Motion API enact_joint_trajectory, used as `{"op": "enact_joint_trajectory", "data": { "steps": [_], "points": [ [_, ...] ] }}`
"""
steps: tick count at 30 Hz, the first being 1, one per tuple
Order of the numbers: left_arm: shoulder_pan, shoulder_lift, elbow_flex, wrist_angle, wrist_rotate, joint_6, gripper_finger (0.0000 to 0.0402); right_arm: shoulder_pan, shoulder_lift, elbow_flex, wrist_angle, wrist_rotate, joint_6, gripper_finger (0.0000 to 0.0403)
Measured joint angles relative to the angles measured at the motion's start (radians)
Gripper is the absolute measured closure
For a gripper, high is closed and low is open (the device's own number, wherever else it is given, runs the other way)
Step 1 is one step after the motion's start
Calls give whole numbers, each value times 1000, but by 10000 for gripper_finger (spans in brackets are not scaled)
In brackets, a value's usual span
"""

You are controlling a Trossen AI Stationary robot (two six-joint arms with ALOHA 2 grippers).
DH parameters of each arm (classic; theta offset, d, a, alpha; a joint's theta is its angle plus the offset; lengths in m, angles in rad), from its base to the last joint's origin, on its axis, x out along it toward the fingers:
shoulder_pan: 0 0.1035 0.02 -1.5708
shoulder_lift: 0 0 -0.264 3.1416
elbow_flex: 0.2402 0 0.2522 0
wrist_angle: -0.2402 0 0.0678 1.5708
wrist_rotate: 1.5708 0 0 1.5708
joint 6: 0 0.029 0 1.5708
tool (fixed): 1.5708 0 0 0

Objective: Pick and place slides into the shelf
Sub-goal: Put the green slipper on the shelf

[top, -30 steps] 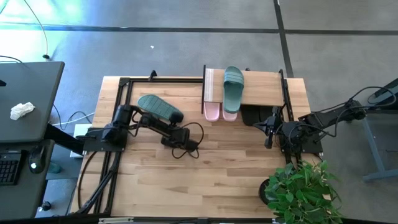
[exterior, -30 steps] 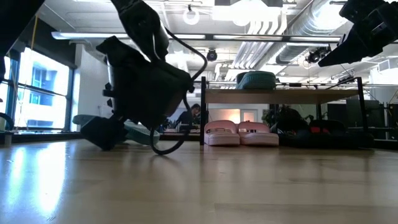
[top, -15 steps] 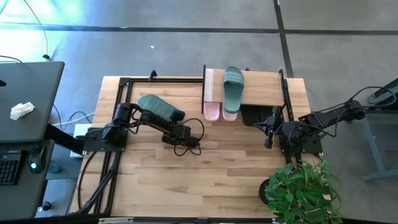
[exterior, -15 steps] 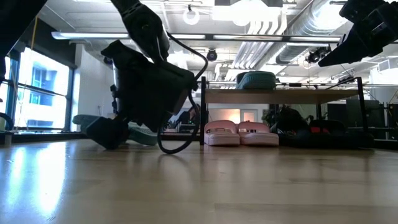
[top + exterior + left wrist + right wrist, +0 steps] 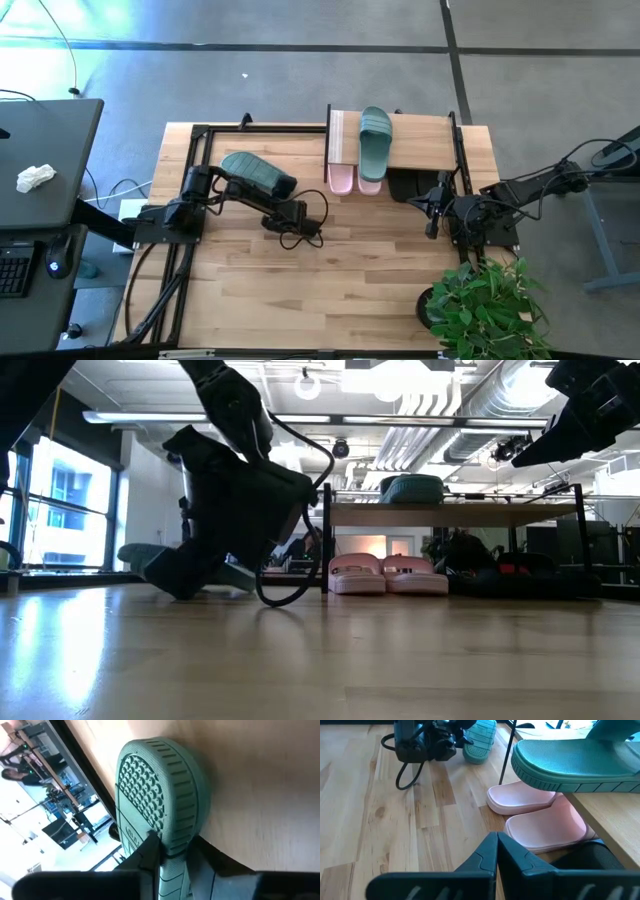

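Note:
A teal-green slide [image 5: 256, 171] lies on the table's left half, its ribbed sole [image 5: 145, 790] showing in the left wrist view. My left gripper [image 5: 279, 198] is shut on the slide's near-right end. The shelf [image 5: 425, 140] stands at the far middle. A second teal-green slide [image 5: 375, 140] rests on the shelf's top board. Two pale pink slides [image 5: 540, 817] and black slides [image 5: 410, 185] sit on the table under it. My right gripper [image 5: 496, 845] hangs shut and empty near the shelf's right front. My left gripper pinches the end of the teal-green slide [image 5: 172, 851] between its two fingers. One finger [image 5: 151, 847] is on the ribbed sole and the other [image 5: 201, 854] on the opposite face. The fingers slant down from the table's near right. The slide's far end rests on the table.
A bare black metal frame [image 5: 200, 135] borders the table's left and far sides. A potted plant [image 5: 480, 300] stands at the near right corner. A dark desk [image 5: 45, 160] stands left of the table. Bare wood [image 5: 330, 280] fills the near half.
My left gripper has edged a little toward the teal-green slide and shut on its end. The slide lies where it was.

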Motion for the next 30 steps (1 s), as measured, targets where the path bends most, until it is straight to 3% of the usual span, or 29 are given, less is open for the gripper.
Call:
{"op": "enact_joint_trajectory", "data": {
  "steps": [9,19,23,30],
  "points": [
    [-66,-18,129,-247,-39,-297,359,0,2,0,1,1,0,402],
    [-298,-136,330,-473,-55,-541,363,0,37,0,4,8,-1,402],
    [-410,-180,424,-466,-68,-557,364,0,48,-1,4,8,-2,402],
    [-567,-203,630,-471,-205,-515,364,0,49,-1,32,-21,0,402]
  ]
}}
